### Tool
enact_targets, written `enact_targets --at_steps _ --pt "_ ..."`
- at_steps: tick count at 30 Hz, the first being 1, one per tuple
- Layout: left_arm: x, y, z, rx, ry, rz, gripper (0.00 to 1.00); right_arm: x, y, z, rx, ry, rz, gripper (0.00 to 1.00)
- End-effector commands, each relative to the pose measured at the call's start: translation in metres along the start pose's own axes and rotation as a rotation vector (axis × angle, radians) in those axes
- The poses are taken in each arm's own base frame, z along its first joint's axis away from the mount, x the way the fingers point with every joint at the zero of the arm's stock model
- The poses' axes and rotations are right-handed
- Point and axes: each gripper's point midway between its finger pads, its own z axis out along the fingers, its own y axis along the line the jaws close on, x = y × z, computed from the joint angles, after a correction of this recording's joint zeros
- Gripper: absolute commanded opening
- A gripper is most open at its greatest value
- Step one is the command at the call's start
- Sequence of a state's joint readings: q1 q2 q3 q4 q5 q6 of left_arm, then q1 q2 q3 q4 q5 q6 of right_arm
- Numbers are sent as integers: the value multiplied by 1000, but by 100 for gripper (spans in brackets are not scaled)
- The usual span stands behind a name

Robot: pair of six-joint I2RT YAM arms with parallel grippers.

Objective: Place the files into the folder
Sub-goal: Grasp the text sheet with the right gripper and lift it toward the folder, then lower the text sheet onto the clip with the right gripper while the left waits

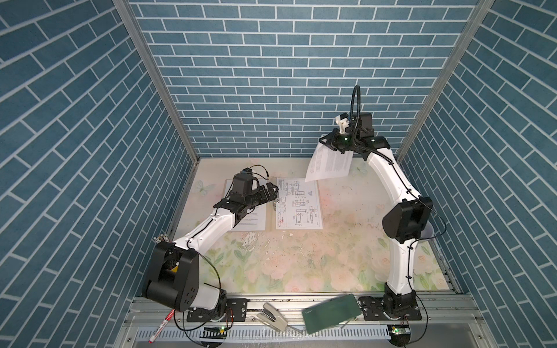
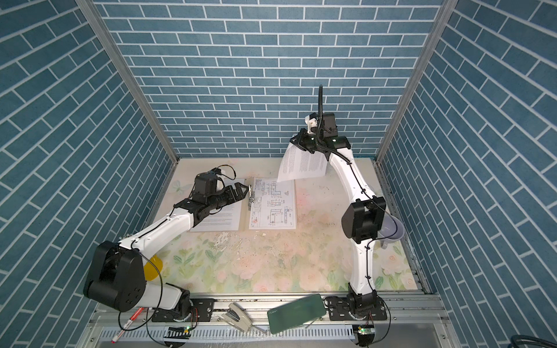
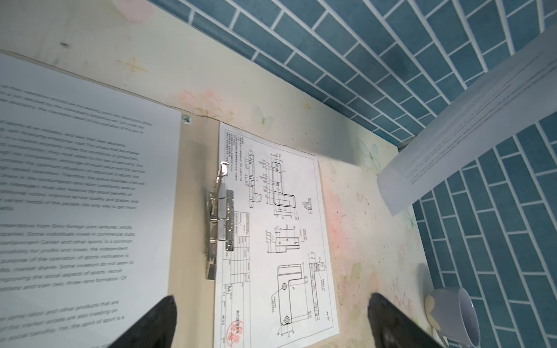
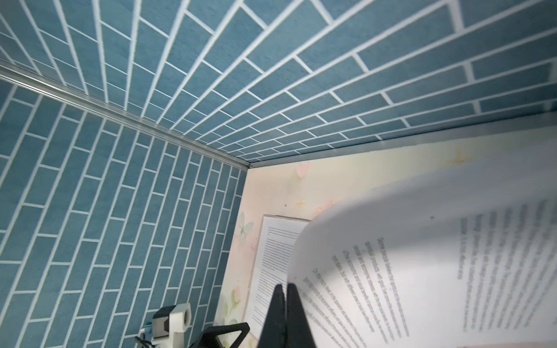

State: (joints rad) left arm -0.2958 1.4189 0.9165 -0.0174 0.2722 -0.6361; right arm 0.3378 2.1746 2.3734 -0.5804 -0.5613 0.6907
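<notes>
- Text sheet [image 3: 84,186] and diagram sheet [image 1: 298,205] lie in my open folder [image 3: 197,150], mid-frame.
- Right gripper [image 1: 325,142] clamps third sheet [image 1: 328,165] aloft, upper right: unplaced.
- Left gripper [image 1: 269,192] gapes near the clip [image 3: 221,223].

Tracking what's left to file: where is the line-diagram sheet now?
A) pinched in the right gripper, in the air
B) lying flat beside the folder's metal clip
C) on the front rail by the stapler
B: the diagram sheet lies flat by the clip; the right gripper pinches a text sheet.
</notes>
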Motion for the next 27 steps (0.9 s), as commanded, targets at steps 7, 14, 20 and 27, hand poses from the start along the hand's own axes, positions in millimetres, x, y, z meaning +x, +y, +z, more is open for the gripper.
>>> enact_targets --at_steps 7,14,20,27 --pt "6 36 -6 -30 -4 -69 100 2 23 -13 -32 -56 54 0" --pt "14 44 -2 -29 16 -87 100 61 -41 -14 21 -118 213 0" --pt "24 47 1 -20 41 -104 100 119 -97 -19 91 -153 387 0" --pt "34 51 3 -19 62 -123 100 168 -135 -29 179 -170 514 0"
